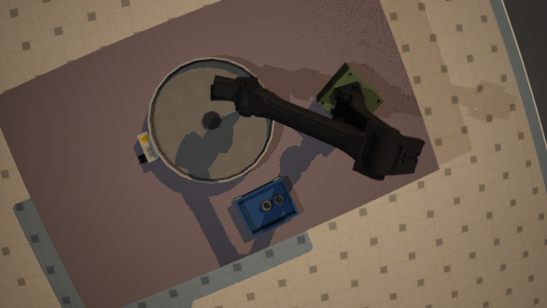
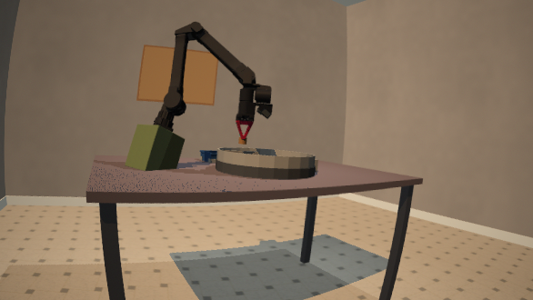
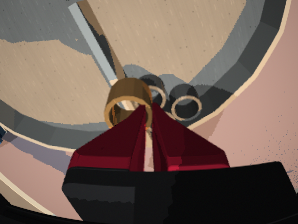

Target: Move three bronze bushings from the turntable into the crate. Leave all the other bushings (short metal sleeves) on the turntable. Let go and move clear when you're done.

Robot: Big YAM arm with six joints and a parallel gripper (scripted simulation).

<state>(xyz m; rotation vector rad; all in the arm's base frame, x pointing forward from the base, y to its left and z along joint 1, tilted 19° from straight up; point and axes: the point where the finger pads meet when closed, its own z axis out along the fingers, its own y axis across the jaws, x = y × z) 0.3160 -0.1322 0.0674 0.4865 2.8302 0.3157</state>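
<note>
My gripper [image 3: 148, 110] with red fingers is shut on a bronze bushing [image 3: 128, 99], a short ring held by its wall. In the side view the gripper [image 2: 243, 138] holds the bushing [image 2: 242, 141] a little above the rim of the round turntable [image 2: 266, 162]. From above, the arm's wrist [image 1: 224, 89] hangs over the turntable's [image 1: 210, 119] upper right part and hides the gripper. Two pale metal bushings [image 3: 186, 106] lie on the turntable near its rim, just beyond the fingers. The blue crate [image 1: 267, 205] stands in front of the turntable with two bronze bushings [image 1: 273, 202] inside.
The turntable has a dark hub [image 1: 211, 120] at its centre and a small label box [image 1: 146, 147] at its left side. The arm's olive base block [image 1: 349, 91] stands at the table's right. The table edge runs close in front of the crate.
</note>
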